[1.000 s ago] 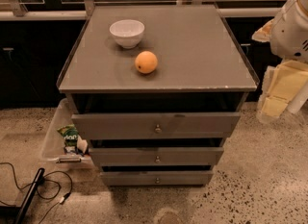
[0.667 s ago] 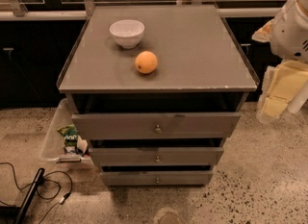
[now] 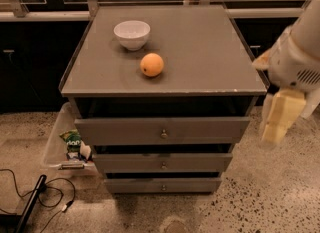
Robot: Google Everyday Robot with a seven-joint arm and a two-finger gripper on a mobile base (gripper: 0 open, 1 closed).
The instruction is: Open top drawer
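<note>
Clear plastic bin (image 3: 54, 144) on floor, far left, green packet (image 3: 72, 139) inside. Grey surface (image 3: 200, 52) carries white bowl (image 3: 132, 33) and orange (image 3: 152, 64), apart. Top drawer (image 3: 200, 129) sits directly beneath, knob (image 3: 163, 134) centred, dark gap above its front. Pincer (image 3: 279, 117) hangs far right, clear of the drawer; its opening cannot be told.

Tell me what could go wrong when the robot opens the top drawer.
The pincer hangs off to the right of the cabinet, far from the small knob of the top drawer, so it might miss it or slip off. A jerky pull might roll the loose orange off the cabinet top.
</note>
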